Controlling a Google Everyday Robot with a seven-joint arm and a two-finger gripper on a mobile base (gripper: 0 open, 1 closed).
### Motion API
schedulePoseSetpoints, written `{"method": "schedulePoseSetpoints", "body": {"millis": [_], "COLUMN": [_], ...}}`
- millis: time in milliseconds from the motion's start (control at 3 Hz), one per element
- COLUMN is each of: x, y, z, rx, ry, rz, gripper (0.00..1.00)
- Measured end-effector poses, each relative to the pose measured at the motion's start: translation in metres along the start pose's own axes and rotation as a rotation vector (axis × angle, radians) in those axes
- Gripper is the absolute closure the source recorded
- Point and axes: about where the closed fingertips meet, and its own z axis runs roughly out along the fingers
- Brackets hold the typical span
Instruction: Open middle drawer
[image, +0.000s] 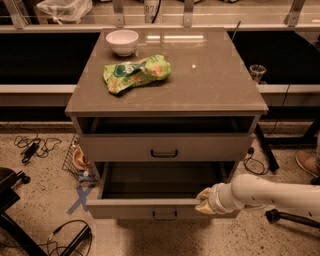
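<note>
The middle drawer (130, 208) is pulled well out of the grey-beige cabinet, and its dark inside shows empty. Its small black bar handle (164, 215) sits at the centre of the front panel. My gripper (203, 201) is at the top rim of this drawer's front, to the right of the handle, with my white arm (270, 194) coming in from the right. The drawer above (200, 148), with its own black handle (164, 153), is out only a little. The lowest drawer is hidden under the pulled-out one.
A white bowl (122, 41) and a green snack bag (136, 73) lie on the cabinet top (210, 75). Cables (35, 146), a blue floor cross (80, 198) and a wire basket (77, 160) are to the left. A black stand leg (265, 147) is to the right.
</note>
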Motion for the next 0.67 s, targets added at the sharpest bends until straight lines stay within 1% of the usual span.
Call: {"method": "schedulePoseSetpoints", "body": {"millis": [333, 667], "x": [0.0081, 0.0079], "y": [0.0134, 0.0134], "z": [0.0013, 0.0011], "rx": [-0.027, -0.027], "ry": [-0.002, -0.002], "rz": [0.002, 0.002], "gripper": [1.00, 1.00]}}
